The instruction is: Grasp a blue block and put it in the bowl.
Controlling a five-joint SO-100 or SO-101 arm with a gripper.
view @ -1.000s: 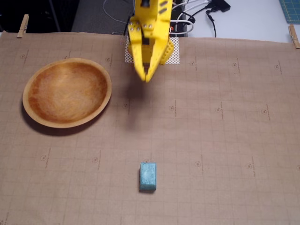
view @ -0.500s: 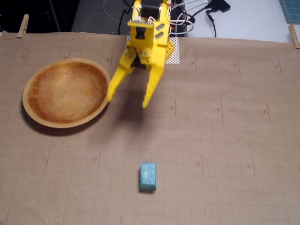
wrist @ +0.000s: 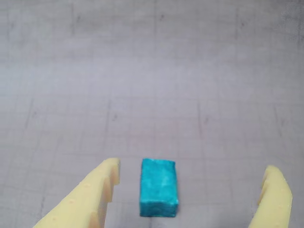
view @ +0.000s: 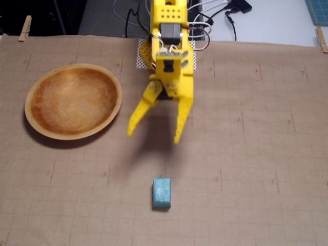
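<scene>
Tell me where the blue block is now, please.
In the fixed view the blue block lies on the paper near the bottom centre, below the open hand and to the lower right of the bowl.

Teal-blue mottled block (view: 161,193), orange-brown bowl (view: 73,101), yellow end effector (view: 154,136), tan gridded paper (view: 256,154)

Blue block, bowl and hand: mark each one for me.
blue block (view: 161,192): fixed view, middle of its top face.
bowl (view: 115,88): fixed view, right part of its tan rim.
hand (view: 155,135): fixed view, midway between its spread fingertips.
</scene>
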